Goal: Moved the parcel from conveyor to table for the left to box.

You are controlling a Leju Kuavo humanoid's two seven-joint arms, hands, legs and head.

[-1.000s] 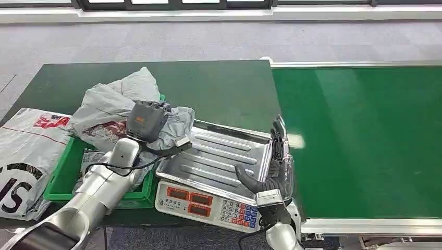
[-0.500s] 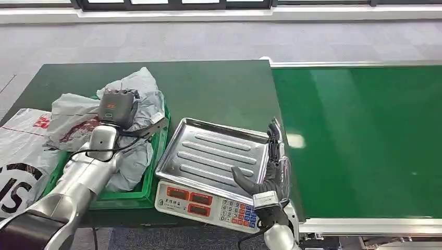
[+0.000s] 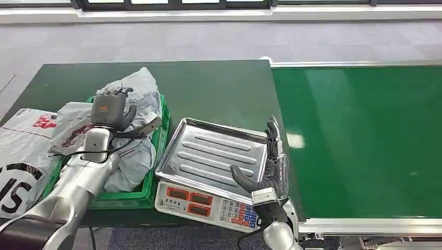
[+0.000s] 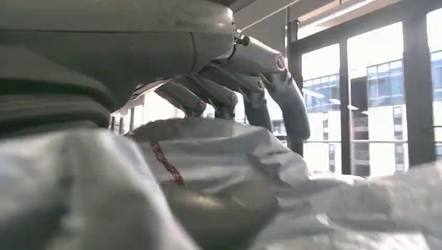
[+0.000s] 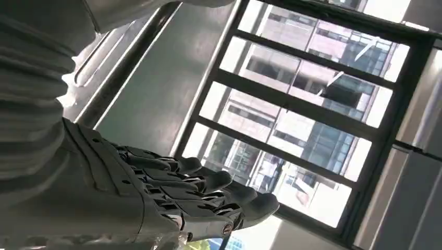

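A crumpled grey parcel (image 3: pixel 136 91) lies in the green crate (image 3: pixel 159 151) at the table's left, on top of other grey bags. My left hand (image 3: pixel 109 108) hovers over it, its back upward. In the left wrist view my left hand (image 4: pixel 229 78) arches its fingers (image 4: pixel 284 96) above the parcel (image 4: pixel 219 151) with daylight between them, and the thumb lies low against the bag. My right hand (image 3: pixel 272 165) stands edge-on beside the scale's right side, straight and holding nothing. Its fingers (image 5: pixel 208 195) lie side by side in the right wrist view.
A steel weighing tray (image 3: pixel 219 148) sits on a scale with a keypad (image 3: pixel 208 203) at the table's front edge. The green conveyor belt (image 3: pixel 365 135) runs along the right. A white printed bag (image 3: pixel 21 156) hangs off the table's left. The dark green table (image 3: pixel 219 88) lies behind.
My left arm carried the grey parcel from above the scale tray leftward to the crate, and the fingers have lifted off it. My right hand has sunk slightly beside the scale.
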